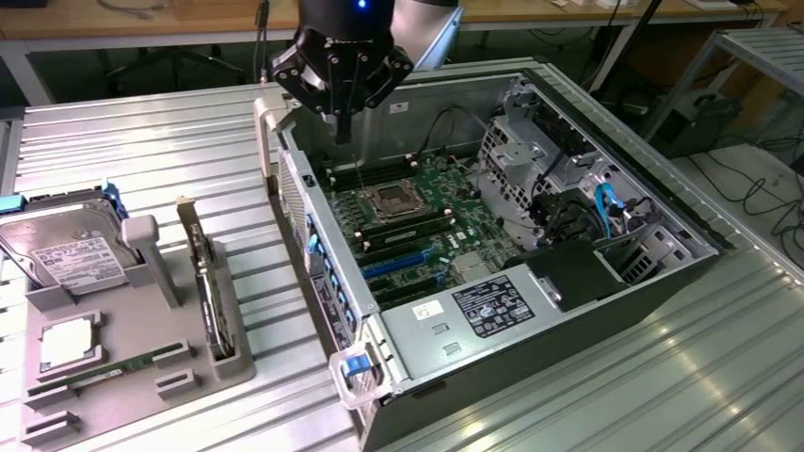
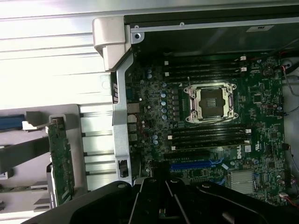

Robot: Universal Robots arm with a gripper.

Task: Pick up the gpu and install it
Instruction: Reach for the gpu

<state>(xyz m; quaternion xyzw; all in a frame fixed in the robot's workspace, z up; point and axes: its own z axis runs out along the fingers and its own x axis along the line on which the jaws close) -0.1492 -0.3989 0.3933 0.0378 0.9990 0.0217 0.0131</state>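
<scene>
The gpu (image 1: 209,282) is a thin green card standing on its edge in a slot of the grey holder (image 1: 151,311), left of the computer case in the exterior view. In the wrist view the gpu (image 2: 60,158) stands upright beside the case wall. My gripper (image 1: 342,130) hangs over the back left corner of the open case (image 1: 415,339), well apart from the gpu. Its fingers are shut with nothing between them. Seen from the wrist, the gripper (image 2: 161,196) is above the motherboard (image 2: 261,140), near the blue slot (image 2: 196,164).
The grey holder also carries a silver hard drive (image 1: 70,250), a processor (image 1: 66,341) and a RAM stick (image 1: 107,369). Inside the case are the empty CPU socket (image 1: 390,200), a silver power supply (image 1: 571,273) and blue cables (image 1: 607,209). Everything rests on a ribbed metal table (image 1: 151,151).
</scene>
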